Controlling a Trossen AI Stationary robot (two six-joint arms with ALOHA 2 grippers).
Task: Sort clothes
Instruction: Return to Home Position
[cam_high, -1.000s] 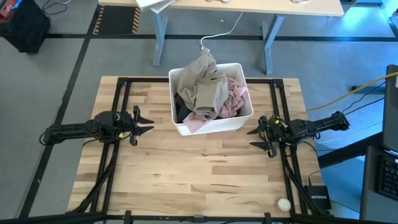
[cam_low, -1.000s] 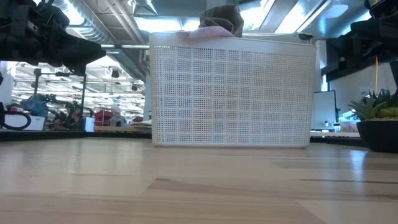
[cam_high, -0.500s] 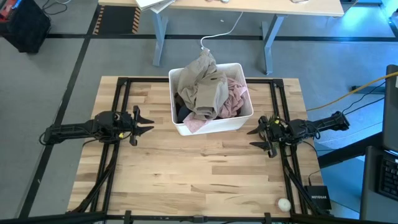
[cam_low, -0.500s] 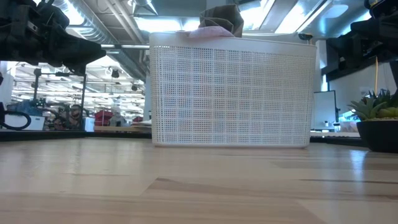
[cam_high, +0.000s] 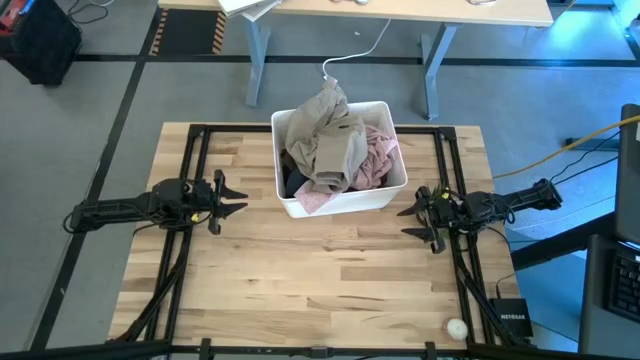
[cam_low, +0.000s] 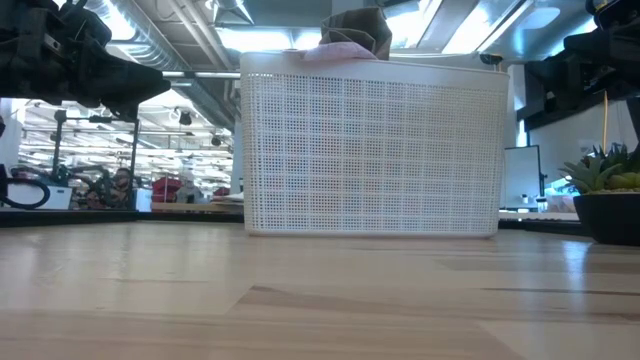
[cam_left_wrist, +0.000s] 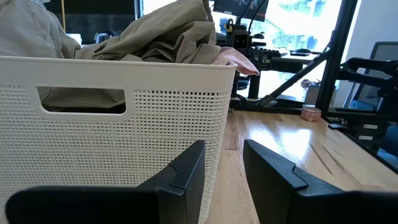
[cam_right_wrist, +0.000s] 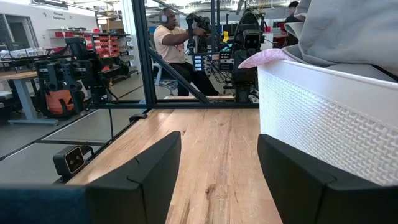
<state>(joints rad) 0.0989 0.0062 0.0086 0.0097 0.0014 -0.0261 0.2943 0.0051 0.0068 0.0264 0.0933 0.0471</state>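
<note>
A white perforated bin (cam_high: 340, 195) stands at the middle of the table's far half. The clothes are heaped inside it: a khaki-beige garment (cam_high: 330, 135) on top, rising above the rim, a pale pink one (cam_high: 376, 160) toward the right, and a dark one (cam_high: 292, 182) low at the left. In the low view the khaki garment (cam_low: 357, 28) shows above the bin (cam_low: 370, 150). My left gripper (cam_high: 242, 199) hovers open, level, left of the bin; its wrist view shows the bin wall (cam_left_wrist: 112, 124) close ahead. My right gripper (cam_high: 404, 222) hovers open, right of the bin's near corner.
Black frame rails (cam_high: 190, 170) run along the table's left and right sides. A small white round object (cam_high: 457, 327) lies near the table's near right corner. The near half of the wooden table (cam_high: 320, 290) is bare. A person (cam_right_wrist: 174, 43) sits in the room beyond.
</note>
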